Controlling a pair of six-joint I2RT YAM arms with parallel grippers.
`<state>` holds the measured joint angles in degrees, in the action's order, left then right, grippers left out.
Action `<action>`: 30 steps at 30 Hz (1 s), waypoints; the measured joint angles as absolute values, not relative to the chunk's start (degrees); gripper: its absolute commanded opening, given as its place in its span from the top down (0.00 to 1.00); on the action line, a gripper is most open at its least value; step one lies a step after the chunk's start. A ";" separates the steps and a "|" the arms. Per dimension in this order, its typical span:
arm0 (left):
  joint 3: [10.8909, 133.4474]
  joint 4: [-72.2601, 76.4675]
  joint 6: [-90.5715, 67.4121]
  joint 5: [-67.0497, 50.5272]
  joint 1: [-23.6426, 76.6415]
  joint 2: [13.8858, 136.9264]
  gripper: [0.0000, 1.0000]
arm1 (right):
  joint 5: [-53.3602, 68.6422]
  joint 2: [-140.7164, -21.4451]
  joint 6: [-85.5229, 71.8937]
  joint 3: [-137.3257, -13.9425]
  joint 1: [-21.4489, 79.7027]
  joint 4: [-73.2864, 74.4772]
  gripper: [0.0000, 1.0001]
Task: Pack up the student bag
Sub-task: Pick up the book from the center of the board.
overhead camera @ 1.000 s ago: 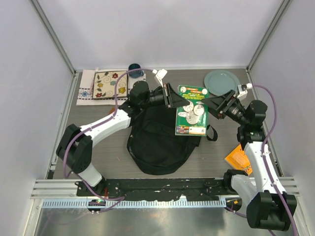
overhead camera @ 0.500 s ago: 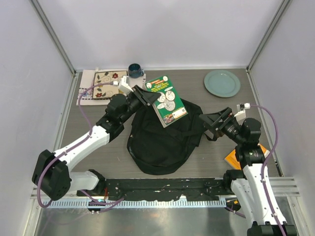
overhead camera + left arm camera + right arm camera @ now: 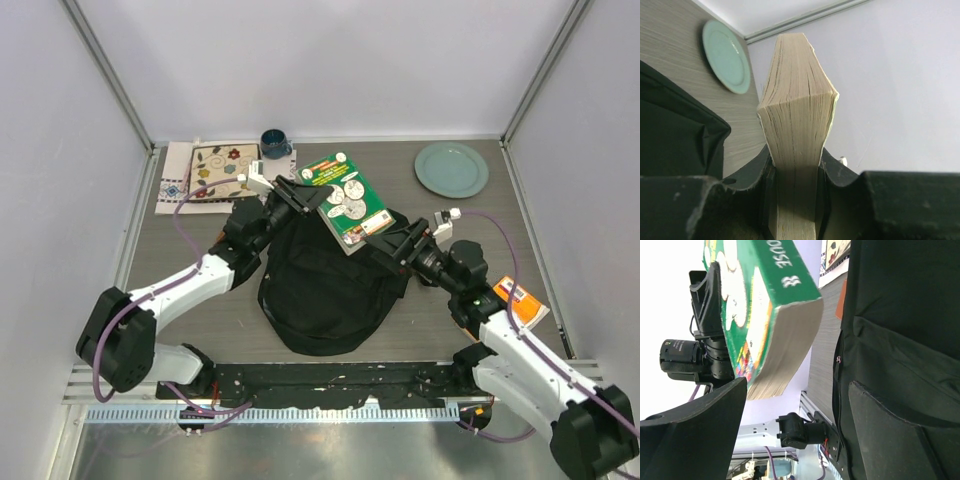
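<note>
The green book, clamped in the left gripper, hangs over the far end of the student bag and blocks the way down there. The right gripper, jaws apart, is in the air well above the bag's right edge, not touching it. Between book and plate the table gives free passage.

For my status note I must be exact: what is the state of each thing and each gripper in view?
green book: closed, held in the air over the bag's far end
left gripper: shut on the green book
right gripper: open, holding nothing
student bag: lying flat
plate: empty
mug: upright
orange booklet: lying flat
</note>
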<state>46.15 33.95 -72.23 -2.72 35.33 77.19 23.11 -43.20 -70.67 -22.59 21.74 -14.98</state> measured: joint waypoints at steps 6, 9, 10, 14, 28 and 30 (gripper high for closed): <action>45.63 36.99 -74.22 -2.48 35.77 77.73 1.00 | 19.35 -51.03 -72.16 -22.37 24.82 -25.23 0.17; 45.28 37.54 -74.74 -2.37 35.86 77.95 1.00 | 17.93 -53.08 -72.40 -22.41 25.32 -29.02 0.24; 45.01 37.91 -74.87 -2.35 35.97 78.00 1.00 | 17.52 -53.58 -72.55 -22.52 25.56 -29.85 0.25; 44.21 39.18 -75.72 -2.31 36.47 78.56 1.00 | 17.15 -56.34 -73.73 -23.53 26.30 -33.67 0.37; 44.16 29.89 -68.82 -2.22 36.77 77.21 0.04 | 13.32 -51.07 -73.28 -25.43 27.24 -25.36 0.99; 46.09 20.18 -63.35 -1.56 36.75 74.67 0.00 | 10.09 -46.94 -70.00 -26.63 27.27 -16.80 0.99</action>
